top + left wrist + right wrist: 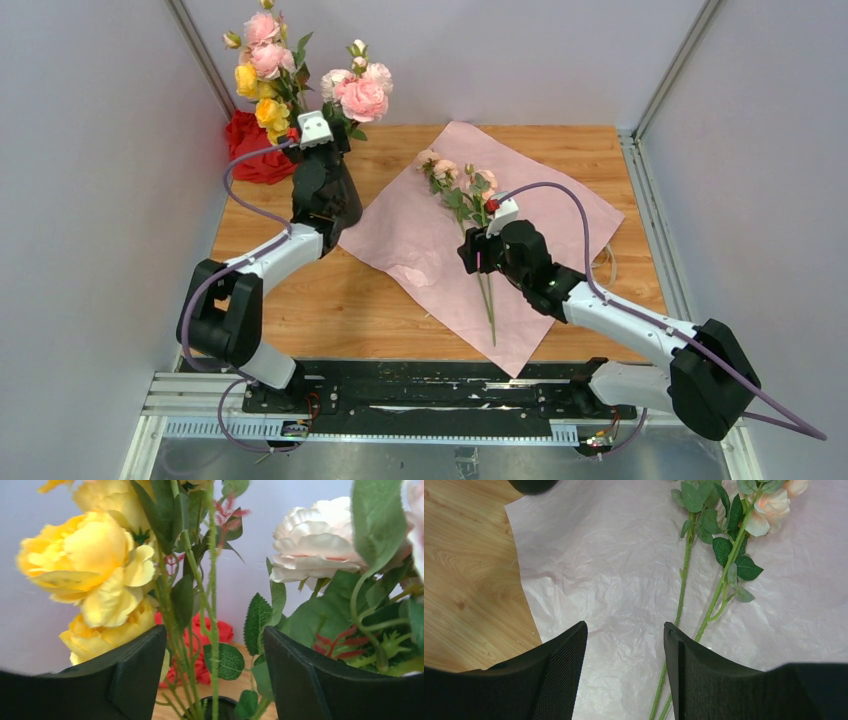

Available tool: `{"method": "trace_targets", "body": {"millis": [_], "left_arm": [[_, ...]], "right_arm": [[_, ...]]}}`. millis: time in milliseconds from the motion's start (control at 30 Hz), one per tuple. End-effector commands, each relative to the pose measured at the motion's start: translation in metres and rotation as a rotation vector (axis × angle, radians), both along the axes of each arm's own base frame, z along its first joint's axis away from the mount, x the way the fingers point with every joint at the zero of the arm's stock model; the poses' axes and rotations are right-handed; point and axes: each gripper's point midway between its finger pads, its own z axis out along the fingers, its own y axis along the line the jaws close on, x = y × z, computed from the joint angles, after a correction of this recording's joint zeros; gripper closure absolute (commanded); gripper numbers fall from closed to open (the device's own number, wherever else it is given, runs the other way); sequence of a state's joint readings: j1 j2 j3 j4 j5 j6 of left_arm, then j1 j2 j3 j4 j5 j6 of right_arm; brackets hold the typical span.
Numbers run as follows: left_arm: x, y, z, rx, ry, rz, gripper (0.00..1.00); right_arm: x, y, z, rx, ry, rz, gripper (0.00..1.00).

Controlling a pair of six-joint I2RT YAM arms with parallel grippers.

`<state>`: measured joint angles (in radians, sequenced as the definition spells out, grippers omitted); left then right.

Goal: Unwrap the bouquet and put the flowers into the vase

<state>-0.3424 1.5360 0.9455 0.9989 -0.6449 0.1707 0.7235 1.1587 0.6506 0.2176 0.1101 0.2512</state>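
Flowers: The flowers [262, 70], yellow and pink, stand up tall at the far left. Their thin green stems go down into the vase [227, 707]. I can see only its black rim, low in the left wrist view.
Left gripper: The left gripper [215, 640] is right up at the bunch. Its two fingers are apart and squeeze nothing. The stems stand in the gap, closer to one finger. I think the vase holds the bunch up, so the fingers do not need to.
Paper wrap: The paper wrap [400, 235] lies open and flat in the middle of the table [330, 300], pale pink side up. It is spread out so the flowers can be taken off it.
Two long stems: Two long stems [462, 190] with peach and pink roses lie on the paper, side by side. Their blooms point far and their ends point near.
Right gripper: The right gripper [625, 630] hangs over the paper with its fingers wide apart and nothing in them. The stems run just beside one finger, not between the two. It looks ready to pick one up, but it needs to line up first.
Red cloth: A red cloth [250, 155] sits at the far left, behind the vase. It is out of the way.
What is left: The unwrapping looks done. The two stems are not in the vase yet.
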Motion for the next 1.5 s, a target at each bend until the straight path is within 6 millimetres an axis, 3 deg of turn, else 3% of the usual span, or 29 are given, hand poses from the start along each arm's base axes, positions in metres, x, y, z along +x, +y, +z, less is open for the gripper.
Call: {"method": "trace_targets", "body": {"millis": [0, 267, 433, 567, 800, 1067, 1233, 1400, 1467], "left_arm": [[-0.018, 0.010, 0.013, -0.064, -0.052, 0.012, 0.20], [-0.037, -0.004, 0.017, -0.077, -0.044, -0.070, 0.17], [-0.048, -0.026, 0.001, -0.103, 0.098, -0.100, 0.17], [-0.074, -0.043, -0.007, -0.149, 0.127, -0.145, 0.17], [-0.110, -0.044, -0.035, -0.296, 0.238, -0.228, 0.17], [-0.130, -0.060, -0.037, -0.301, 0.338, -0.343, 0.17], [-0.135, -0.070, -0.055, -0.306, 0.412, -0.375, 0.17], [-0.138, -0.077, -0.061, -0.304, 0.440, -0.397, 0.17], [-0.139, -0.078, -0.059, -0.302, 0.438, -0.402, 0.17]], "right_arm": [[0.004, 0.000, 0.002, 0.023, 0.002, -0.007, 0.39], [0.013, -0.008, 0.004, 0.003, 0.013, -0.083, 0.39], [0.031, -0.021, 0.002, -0.031, 0.043, -0.195, 0.39], [0.045, -0.035, -0.013, -0.029, 0.118, -0.287, 0.41], [0.058, -0.046, -0.053, -0.151, 0.241, -0.336, 0.42], [0.061, -0.047, -0.089, -0.227, 0.347, -0.372, 0.44], [0.054, -0.059, -0.109, -0.264, 0.412, -0.438, 0.57], [0.044, -0.059, -0.124, -0.282, 0.484, -0.430, 0.60], [0.040, -0.057, -0.127, -0.281, 0.507, -0.420, 0.71]]}}
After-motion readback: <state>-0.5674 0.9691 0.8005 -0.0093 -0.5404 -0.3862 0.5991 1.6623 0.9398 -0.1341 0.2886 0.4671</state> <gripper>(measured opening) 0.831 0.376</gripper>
